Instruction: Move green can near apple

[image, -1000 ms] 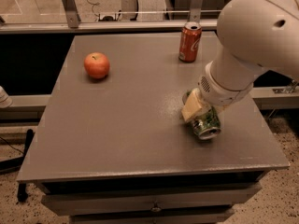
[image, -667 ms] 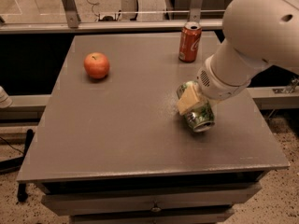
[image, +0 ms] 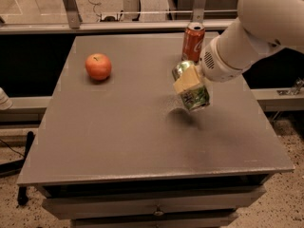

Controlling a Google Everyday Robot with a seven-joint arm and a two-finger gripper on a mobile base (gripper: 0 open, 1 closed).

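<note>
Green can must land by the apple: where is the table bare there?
Bare table all around the apple, widest between it and the cola can and across the front. Crowded only back right, where the gripper holds the green can aloft near that can.

Your robot's arm: smooth off-white shells, tan-tipped gripper.

You see one arm coming in from the upper right, clad in glossy cream-white casing: a big rounded dome at the top, then a thick tube that narrows to a ringed wrist collar. On that collar you can pick out a small patch of dark dots, like a perforated grille. Your gripper sits at the arm's tip, raised above the right-centre of the table. Its one visible finger is a blocky, pale tan-yellow pad, pressed across the green can. The shell seams are soft and unmarked where lit.
</note>
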